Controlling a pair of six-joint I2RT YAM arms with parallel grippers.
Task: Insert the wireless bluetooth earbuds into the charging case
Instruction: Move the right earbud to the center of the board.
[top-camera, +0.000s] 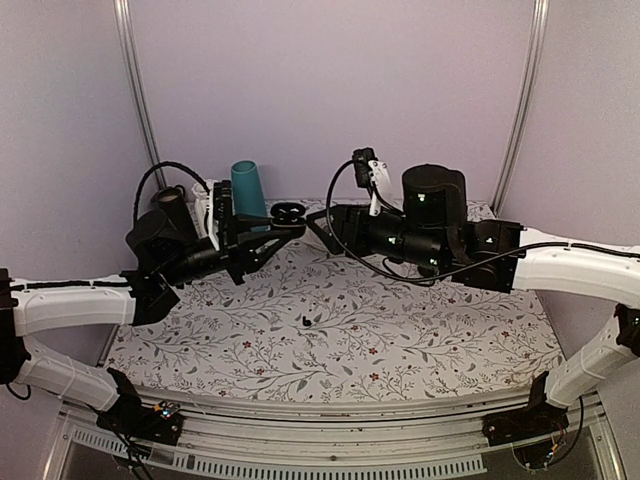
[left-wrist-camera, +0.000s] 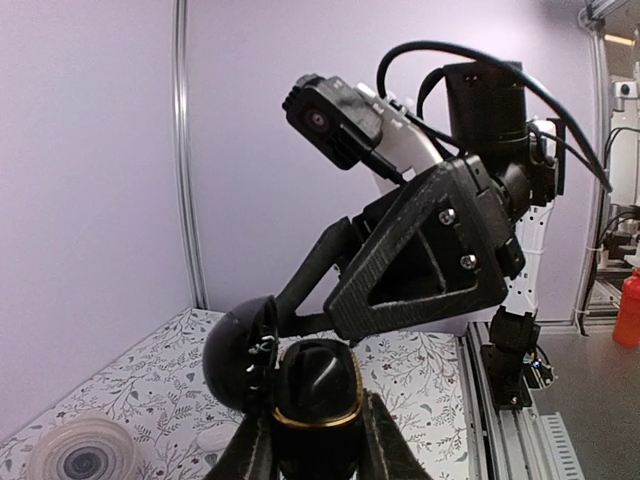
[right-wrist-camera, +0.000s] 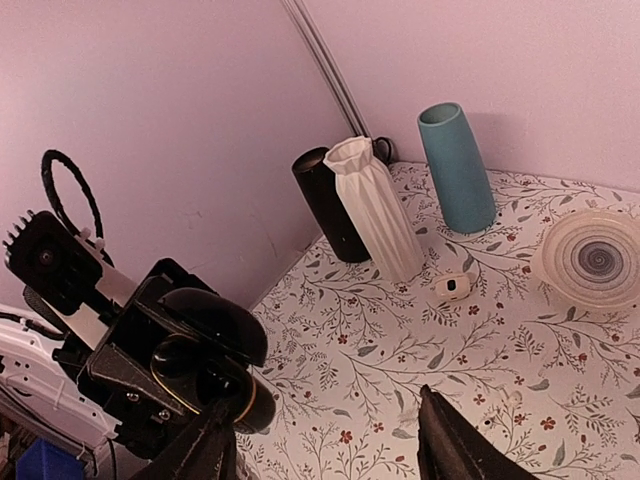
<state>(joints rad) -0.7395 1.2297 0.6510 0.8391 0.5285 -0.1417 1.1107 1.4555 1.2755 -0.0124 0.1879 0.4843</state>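
Underneath everything, a counter (top-camera: 450, 350) draped in floral cloth. Reaching in from either side, the left arm (top-camera: 70, 300) and the right arm (top-camera: 580, 265), wrists raised over the far half of the counter and almost meeting in the middle.

Standing upright in the far left corner: a teal vase (right-wrist-camera: 457, 165), a white pleated vase (right-wrist-camera: 375, 205) near it, and a black cylinder (right-wrist-camera: 325, 205) just behind the white one. Farther along the cloth, lying flat, a round ribbed white dish (right-wrist-camera: 592, 255).

Left hand (left-wrist-camera: 318, 440): clamped tight on the charging case (right-wrist-camera: 195, 375), held in the air above the far middle of the counter, clear of the cloth. Gripped by its lower half between the two fingers (left-wrist-camera: 255, 450), with the gold-rimmed opening turned upward and the lid (left-wrist-camera: 240, 350) hinged open to one side. Contents of the wells: not discernible.

Right hand (right-wrist-camera: 325, 450): fingers spread apart, nothing between them but a view of cloth. Pointed at the case and just beside it, one fingertip close to the open rim in the left wrist view; contact not discernible.

Between the white vase and the dish, a small white oval object (right-wrist-camera: 453, 287) on the cloth. Smallest of all, a lone dark speck, seemingly an earbud (top-camera: 305, 322), on the cloth near the counter's middle, well apart from the case; too small for certainty.
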